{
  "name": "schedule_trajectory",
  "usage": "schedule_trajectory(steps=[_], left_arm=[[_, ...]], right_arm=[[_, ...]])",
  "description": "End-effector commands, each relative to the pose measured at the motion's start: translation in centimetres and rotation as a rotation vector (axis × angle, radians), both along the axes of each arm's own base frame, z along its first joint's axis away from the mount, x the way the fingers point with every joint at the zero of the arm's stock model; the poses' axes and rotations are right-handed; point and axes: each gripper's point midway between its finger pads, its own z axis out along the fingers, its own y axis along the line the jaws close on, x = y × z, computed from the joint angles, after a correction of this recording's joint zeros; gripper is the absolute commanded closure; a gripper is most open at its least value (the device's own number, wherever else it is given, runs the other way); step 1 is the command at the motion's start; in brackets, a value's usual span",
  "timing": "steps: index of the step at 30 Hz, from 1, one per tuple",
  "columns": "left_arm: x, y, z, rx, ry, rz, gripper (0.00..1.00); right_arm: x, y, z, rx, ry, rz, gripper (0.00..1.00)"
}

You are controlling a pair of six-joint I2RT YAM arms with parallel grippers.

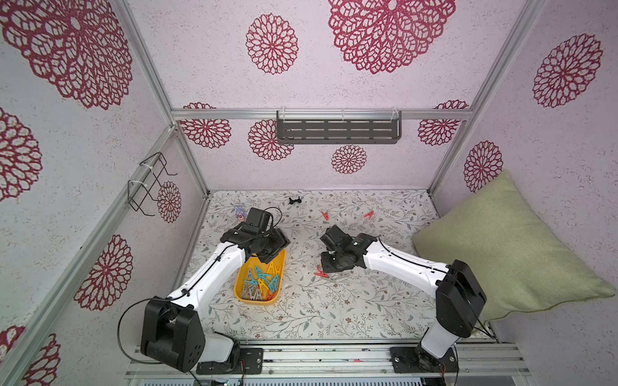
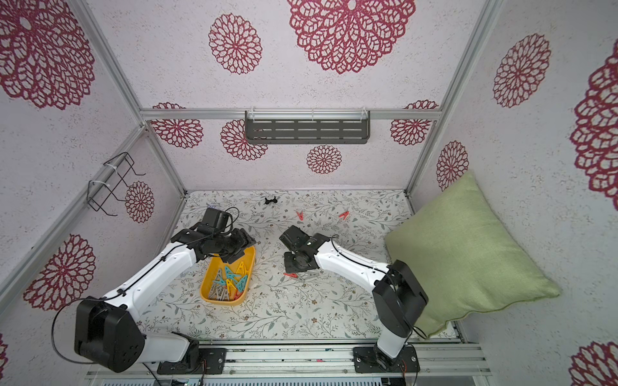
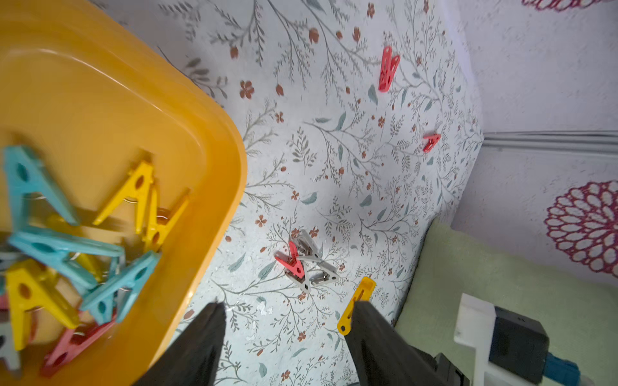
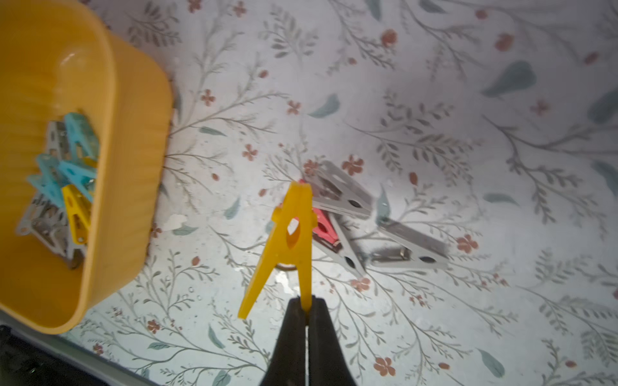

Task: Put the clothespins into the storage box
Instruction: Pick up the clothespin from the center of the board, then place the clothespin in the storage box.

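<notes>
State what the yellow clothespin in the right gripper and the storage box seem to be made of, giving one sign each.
Yellow clothespin: likely moulded plastic, uniform colour, satin sheen. Storage box: probably glossy plastic; bright highlights on smooth rounded walls.

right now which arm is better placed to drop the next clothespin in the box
Right: the right gripper is shut on a yellow clothespin close beside the storage box. The left gripper holds nothing.
</notes>
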Motion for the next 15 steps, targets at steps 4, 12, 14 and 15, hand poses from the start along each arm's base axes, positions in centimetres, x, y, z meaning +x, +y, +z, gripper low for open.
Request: schedule_trajectory(steps=[4, 12, 14, 15], left_arm=[[-1.7, 5.9, 2.3, 0.041, -0.018, 0.091, 0.32], [-5.2, 10.5, 2.3, 0.037, -0.009, 0.213, 0.3], [-5.7, 10.7, 2.1, 0.034, -0.005, 0.217, 0.31], [-5.9, 10.6, 2.0, 0.028, 0.0, 0.216, 0.3]], right_arm=[[-1.8, 8.9, 1.6, 0.055, -0.021, 0.31, 1.0], [-2.9, 16.0, 2.1, 0.083, -0.017, 0.489, 0.95], [-2.3, 16.7, 2.3, 0.084, -0.024, 0.486, 0.85], [-2.0, 17.0, 2.5, 0.085, -0.031, 0.484, 0.79]])
